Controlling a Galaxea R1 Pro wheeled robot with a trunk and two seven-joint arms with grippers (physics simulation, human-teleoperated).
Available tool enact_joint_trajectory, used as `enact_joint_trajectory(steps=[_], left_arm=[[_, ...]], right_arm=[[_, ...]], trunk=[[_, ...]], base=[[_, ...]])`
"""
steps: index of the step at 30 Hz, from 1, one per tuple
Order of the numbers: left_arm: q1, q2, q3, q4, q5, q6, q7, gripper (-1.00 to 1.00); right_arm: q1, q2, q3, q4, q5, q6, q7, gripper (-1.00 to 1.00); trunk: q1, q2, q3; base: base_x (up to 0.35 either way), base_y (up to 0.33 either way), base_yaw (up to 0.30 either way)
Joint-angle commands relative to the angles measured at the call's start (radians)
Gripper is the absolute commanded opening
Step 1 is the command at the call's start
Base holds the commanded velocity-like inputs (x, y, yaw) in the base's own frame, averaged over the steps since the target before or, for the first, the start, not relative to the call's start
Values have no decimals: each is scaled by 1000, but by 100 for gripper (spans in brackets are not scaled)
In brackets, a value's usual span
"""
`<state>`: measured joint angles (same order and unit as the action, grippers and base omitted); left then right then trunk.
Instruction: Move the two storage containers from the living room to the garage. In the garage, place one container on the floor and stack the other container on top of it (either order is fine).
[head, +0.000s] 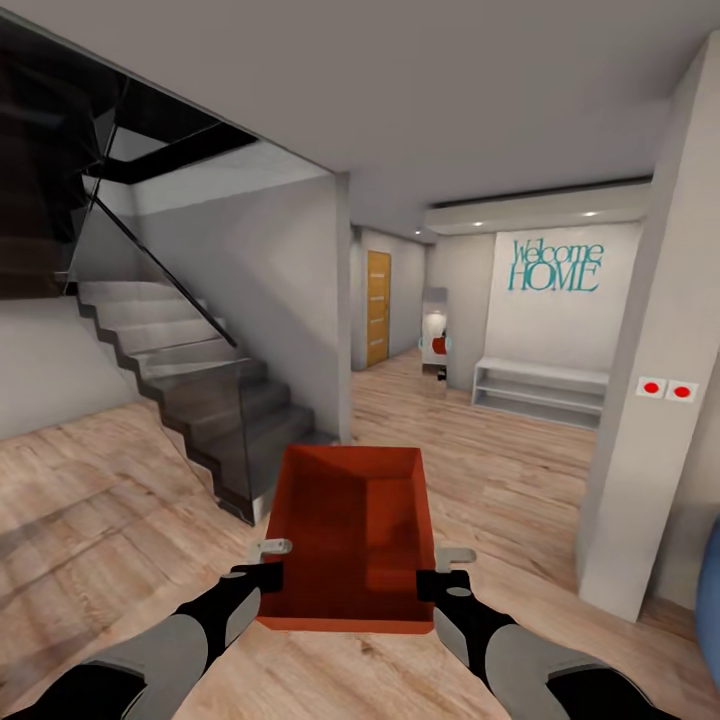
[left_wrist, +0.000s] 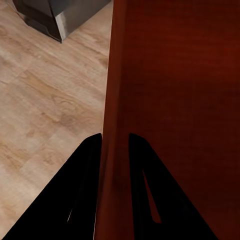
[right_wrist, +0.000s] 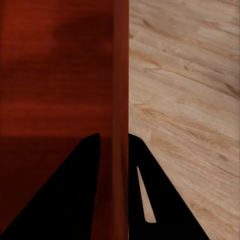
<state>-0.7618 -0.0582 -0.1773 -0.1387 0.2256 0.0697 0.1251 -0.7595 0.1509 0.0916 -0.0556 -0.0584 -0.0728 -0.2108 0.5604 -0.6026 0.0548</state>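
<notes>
From where I stand, light wood-plank flooring (head: 110, 500) runs down a hallway, with a dark staircase (head: 190, 390) at ten o'clock, a teal "Welcome HOME" sign (head: 556, 266) on the wall at one o'clock above a low white shelf (head: 540, 392), and a white pillar (head: 660, 350) at three o'clock. Carried at six o'clock, above the planks, is one orange-red storage container (head: 350, 540), open-topped and with nothing inside. The left gripper (left_wrist: 115, 142) pinches its left wall, fingers narrow with one inside and one outside, and the right gripper (right_wrist: 114, 142) clamps the right wall likewise.
</notes>
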Motion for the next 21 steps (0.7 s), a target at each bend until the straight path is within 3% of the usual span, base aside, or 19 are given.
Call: enact_joint_trajectory(steps=[1, 12, 21], left_arm=[[-1, 0, 32, -8, -14, -10, 11, -100], [-1, 0, 32, -7, -14, -10, 11, -100], [-1, 1, 32, -8, -14, -10, 11, -100]], right_arm=[[0, 0, 3, 5, -20, -5, -12, -100], [0, 1, 3, 5, -20, -8, -13, -100], [0, 1, 3, 5, -20, -9, -14, -100]], trunk=[[1, 0, 0], [1, 0, 0], [1, 0, 0]], base=[[322, 0, 0], [322, 0, -5], [322, 0, -251]])
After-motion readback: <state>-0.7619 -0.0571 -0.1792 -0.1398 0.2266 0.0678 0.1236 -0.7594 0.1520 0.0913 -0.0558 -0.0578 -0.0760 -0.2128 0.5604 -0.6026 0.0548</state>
